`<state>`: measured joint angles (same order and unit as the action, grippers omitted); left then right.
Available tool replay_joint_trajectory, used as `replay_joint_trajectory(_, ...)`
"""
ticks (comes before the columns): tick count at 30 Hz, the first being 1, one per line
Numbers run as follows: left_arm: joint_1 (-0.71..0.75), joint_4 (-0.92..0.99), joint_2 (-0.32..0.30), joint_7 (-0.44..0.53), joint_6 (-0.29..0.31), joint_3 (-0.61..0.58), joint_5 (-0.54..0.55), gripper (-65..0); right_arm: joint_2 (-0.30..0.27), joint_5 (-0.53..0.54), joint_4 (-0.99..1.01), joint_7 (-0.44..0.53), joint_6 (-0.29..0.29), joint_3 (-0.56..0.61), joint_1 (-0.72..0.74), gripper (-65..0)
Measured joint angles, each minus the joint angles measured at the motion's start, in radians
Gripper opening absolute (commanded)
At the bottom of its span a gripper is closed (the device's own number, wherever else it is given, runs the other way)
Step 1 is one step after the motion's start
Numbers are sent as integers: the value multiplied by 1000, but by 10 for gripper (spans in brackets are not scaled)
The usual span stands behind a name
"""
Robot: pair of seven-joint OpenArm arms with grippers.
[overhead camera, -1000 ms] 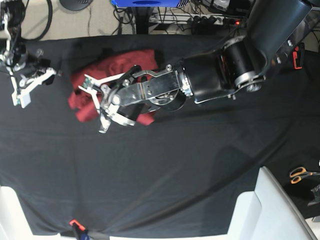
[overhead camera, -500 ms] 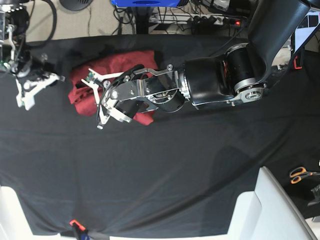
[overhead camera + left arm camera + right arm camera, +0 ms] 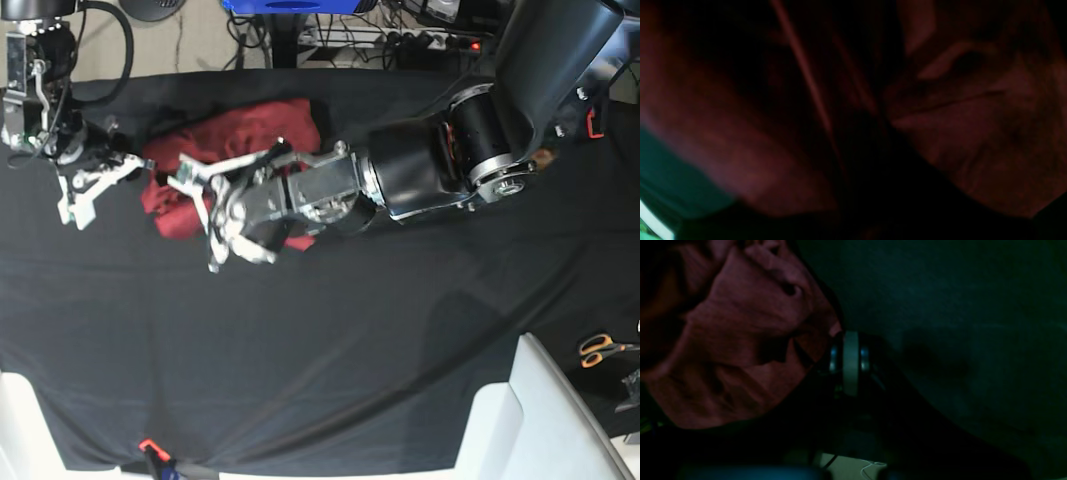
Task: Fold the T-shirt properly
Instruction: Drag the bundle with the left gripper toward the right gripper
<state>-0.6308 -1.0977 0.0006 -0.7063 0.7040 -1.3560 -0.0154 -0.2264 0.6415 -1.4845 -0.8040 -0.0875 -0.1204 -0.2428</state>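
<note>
Dim, creased T-shirt (image 3: 973,140) folds close-up

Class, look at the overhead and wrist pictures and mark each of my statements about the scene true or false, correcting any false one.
1. The T-shirt lies neatly folded into a flat rectangle. False: it is a crumpled heap.
2. The T-shirt sits on a black cloth covering the table. True.
3. Orange-handled scissors lie at the right edge of the overhead view. True.
4. The left hand is over the bare near edge of the table. False: it is over the shirt's edge.
5. The right hand is far from the shirt. False: it is right beside the heap.
</note>
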Motion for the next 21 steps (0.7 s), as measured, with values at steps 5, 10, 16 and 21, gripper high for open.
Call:
replay_joint_trajectory(5,-1,-2,-1,0,0,11,-3,-650,13,-3,0,-2,0,0,-19,-648)
replay_joint_trajectory(10,0,-1,1,0,0,6,-3,-650,42,-4,-2,-3,0,1,-55,-648)
replay_joint_trajectory(16,0,0,0,0,0,6,-3,-650,48,-11,-2,-3,1,82,-52,-648)
replay_joint_trajectory(21,0,-2,0,0,0,6,-3,-650,48,-11,-2,-2,9,109,-54,-648)
